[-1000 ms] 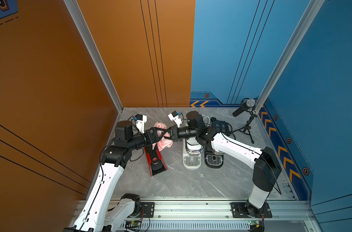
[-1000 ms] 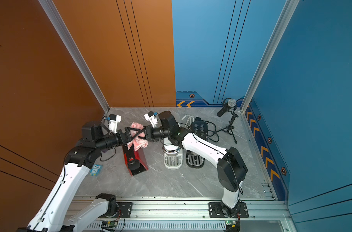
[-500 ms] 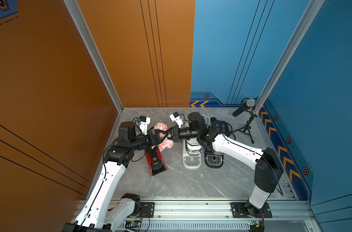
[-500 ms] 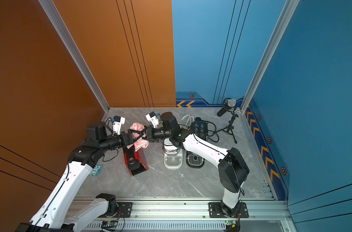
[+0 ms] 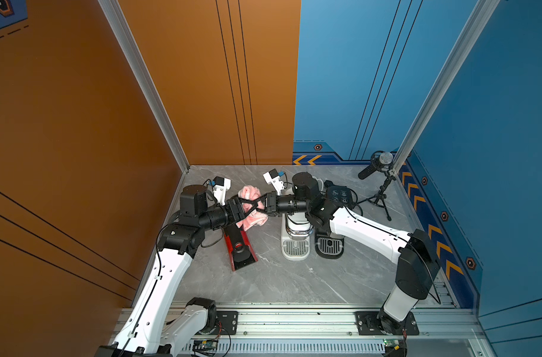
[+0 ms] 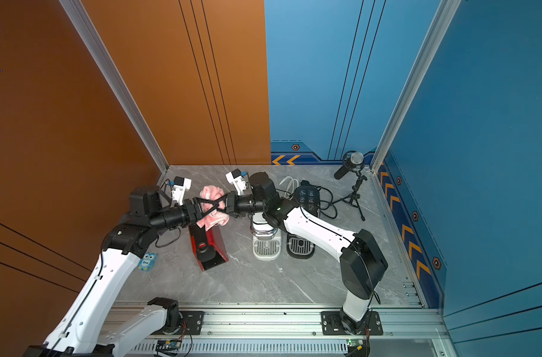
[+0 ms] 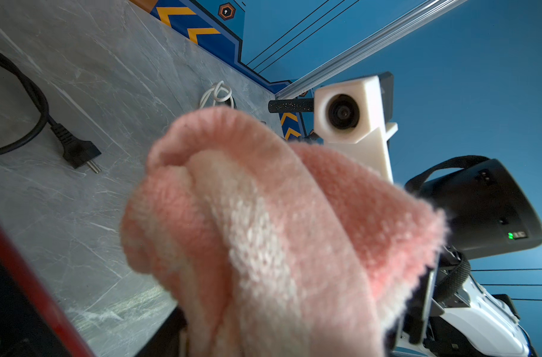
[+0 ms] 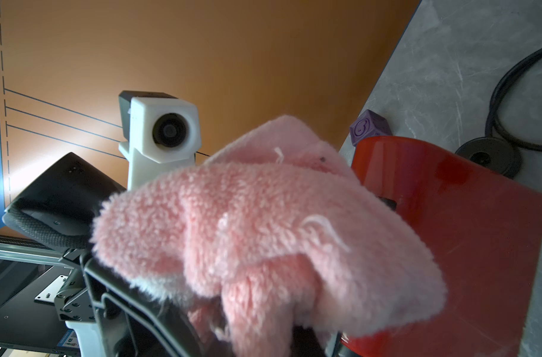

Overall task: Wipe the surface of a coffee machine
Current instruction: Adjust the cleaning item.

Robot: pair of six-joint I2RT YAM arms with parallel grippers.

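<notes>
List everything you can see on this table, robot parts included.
cloth: 1, pink, above red machine's back end
red machine: 1, red, left of centre
white machine: 1, white, centre
black machine: 1, black, beside the white one
microphone: 1, black, tripod, far right corner
plug: 1, black, on table
cube: 1, purple, behind red machine
card: 1, blue, by left arm
table: 1, grey
right gripper: 1, black, shut on cloth
left gripper: 1, black, at cloth, grip unclear

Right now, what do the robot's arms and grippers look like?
The left arm and right arm have white links, black joints and thin black cables. The left gripper and right gripper are black and slender; a white boxy camera sits by each.
</notes>
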